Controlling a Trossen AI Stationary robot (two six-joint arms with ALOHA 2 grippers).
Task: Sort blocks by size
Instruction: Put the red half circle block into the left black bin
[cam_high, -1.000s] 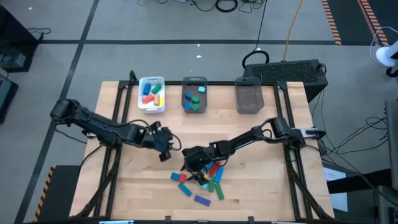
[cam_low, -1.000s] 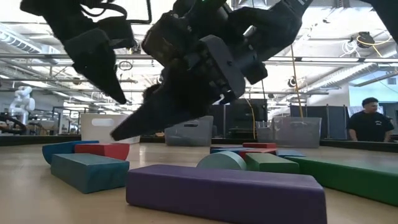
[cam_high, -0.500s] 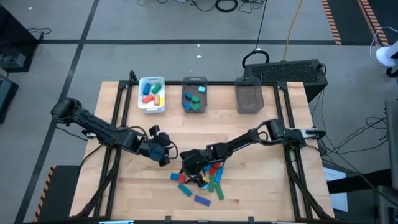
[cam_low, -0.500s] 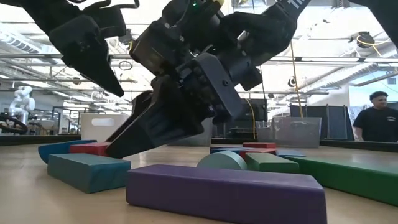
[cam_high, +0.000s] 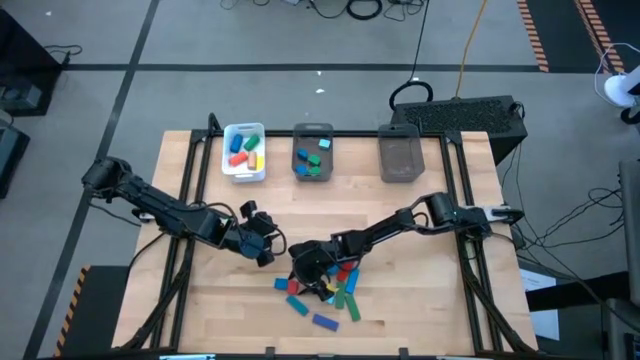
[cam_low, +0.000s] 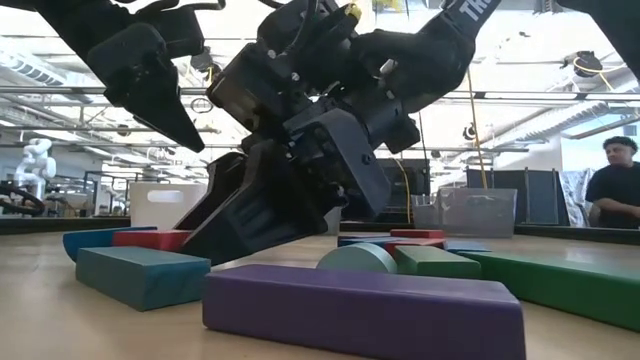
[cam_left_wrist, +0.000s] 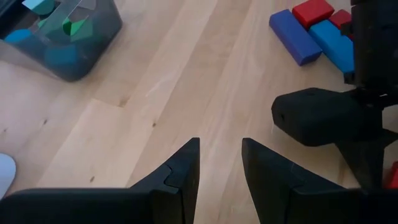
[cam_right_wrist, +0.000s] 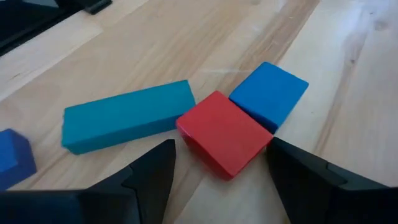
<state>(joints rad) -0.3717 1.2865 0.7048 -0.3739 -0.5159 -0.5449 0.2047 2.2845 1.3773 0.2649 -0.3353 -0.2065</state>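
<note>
Blocks (cam_high: 335, 290) unlabelled; right claw (cam_right_wrist: 217, 165) open astride red block (cam_right_wrist: 224, 132), left claw (cam_left_wrist: 219, 163) empty, part-open.

Taking the block cluster (cam_high: 325, 290) as landmark: the right gripper (cam_high: 303, 272) hangs low over its left edge, jaws spread wide either side of a red block (cam_right_wrist: 224, 133) — a blue block (cam_right_wrist: 268, 94) touches that block on one side, a teal bar (cam_right_wrist: 127, 115) on the other, so little gap there. Left of the cluster the left gripper (cam_high: 263, 246) hovers over bare wood. Beyond the cluster the table (cam_high: 420, 300) lies open up to the white tray (cam_high: 244, 152) and two grey bins (cam_high: 313, 153)
</note>
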